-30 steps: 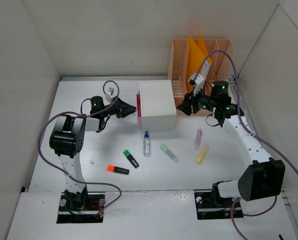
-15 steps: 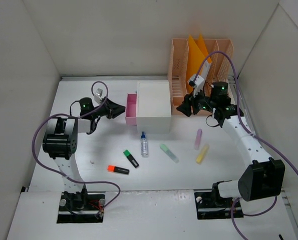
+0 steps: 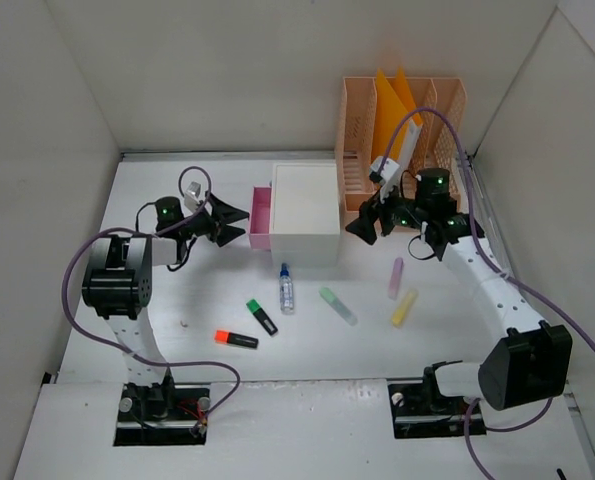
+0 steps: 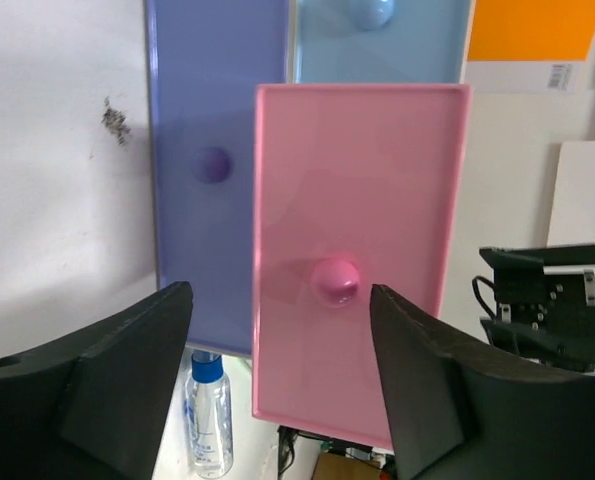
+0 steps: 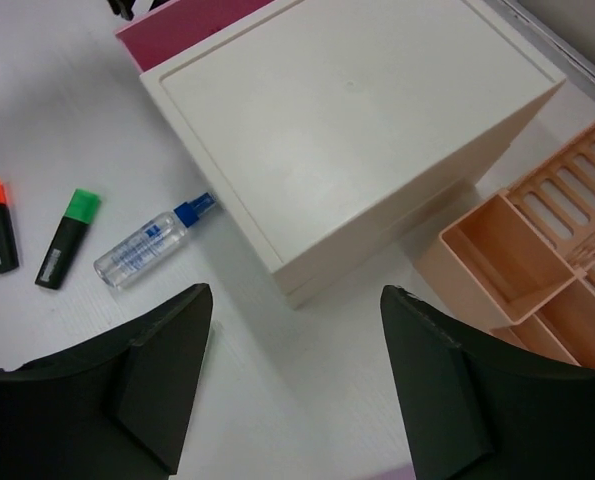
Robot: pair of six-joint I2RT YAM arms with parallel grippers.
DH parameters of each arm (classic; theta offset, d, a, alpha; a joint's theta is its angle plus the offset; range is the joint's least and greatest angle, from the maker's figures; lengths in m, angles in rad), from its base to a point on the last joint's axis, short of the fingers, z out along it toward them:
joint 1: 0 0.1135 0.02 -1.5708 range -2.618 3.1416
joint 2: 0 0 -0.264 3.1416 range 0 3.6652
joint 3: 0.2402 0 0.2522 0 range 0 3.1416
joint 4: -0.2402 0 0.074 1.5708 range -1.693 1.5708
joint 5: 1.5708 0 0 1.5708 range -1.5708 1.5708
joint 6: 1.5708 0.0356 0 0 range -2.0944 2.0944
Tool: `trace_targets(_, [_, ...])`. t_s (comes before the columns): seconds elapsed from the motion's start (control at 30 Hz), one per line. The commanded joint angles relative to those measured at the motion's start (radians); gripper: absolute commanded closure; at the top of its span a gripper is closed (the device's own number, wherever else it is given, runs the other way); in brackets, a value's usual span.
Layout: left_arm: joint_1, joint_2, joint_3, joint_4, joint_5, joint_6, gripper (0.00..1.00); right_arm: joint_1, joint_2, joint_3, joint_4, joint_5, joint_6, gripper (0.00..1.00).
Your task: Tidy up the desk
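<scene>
The left gripper point(image 3: 235, 222) is standing with fingers wide, holding nothing, facing the pink drawer point(image 4: 357, 200). The drawer is probably going to slide lightly; its small round knob point(image 4: 335, 280) is the spot to grab. The desk point(image 3: 437, 330) is lying flat and hard under everything, between white walls. The right gripper point(image 5: 295, 300) is hanging wide and empty beside the white box point(image 5: 347, 110).

Bright, even, diffuse light fell from above; shadows on the surface point(image 3: 307, 340) were soft. The pink drawer point(image 4: 377, 180) carried mild glare; the left claw point(image 4: 280, 310) looked blurred.
</scene>
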Motion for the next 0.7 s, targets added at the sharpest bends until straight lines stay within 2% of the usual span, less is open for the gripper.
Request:
trace_targets(0.0, [0.009, -0.101, 0.033, -0.069, 0.004, 0.082, 0.31, 0.077, -0.059, -0.004, -0.007, -0.023, -0.100, 0.33])
trace_targets(0.17, [0.056, -0.167, 0.059, -0.244, -0.034, 0.186, 0.29, 0.242, -0.076, -0.044, -0.083, 0.077, -0.156, 0.25])
trace_targets(0.2, [0.065, -0.202, 0.057, -0.298, -0.044, 0.216, 0.29, 0.267, -0.075, -0.047, -0.083, 0.110, -0.153, 0.25])
trace_targets(0.27, [0.096, -0.274, 0.050, -0.359, -0.077, 0.253, 0.29, 0.327, -0.070, -0.068, -0.080, 0.161, -0.125, 0.33])
trace_targets(0.33, [0.123, -0.329, 0.050, -0.502, -0.128, 0.339, 0.30, 0.370, -0.059, -0.078, -0.068, 0.193, -0.096, 0.45])
trace_targets(0.43, [0.137, -0.440, 0.036, -0.677, -0.191, 0.444, 0.33, 0.456, -0.035, -0.102, -0.013, 0.259, -0.018, 0.81])
trace_targets(0.53, [0.162, -0.564, -0.022, -0.748, -0.213, 0.488, 0.38, 0.520, -0.001, -0.113, 0.064, 0.357, 0.094, 1.00])
trace_targets(0.6, [0.174, -0.662, -0.056, -0.818, -0.219, 0.497, 0.40, 0.549, 0.025, -0.116, 0.119, 0.446, 0.174, 1.00])
trace_targets(0.67, [0.186, -0.763, -0.101, -0.895, -0.240, 0.524, 0.40, 0.599, 0.059, -0.107, 0.133, 0.502, 0.235, 0.85])
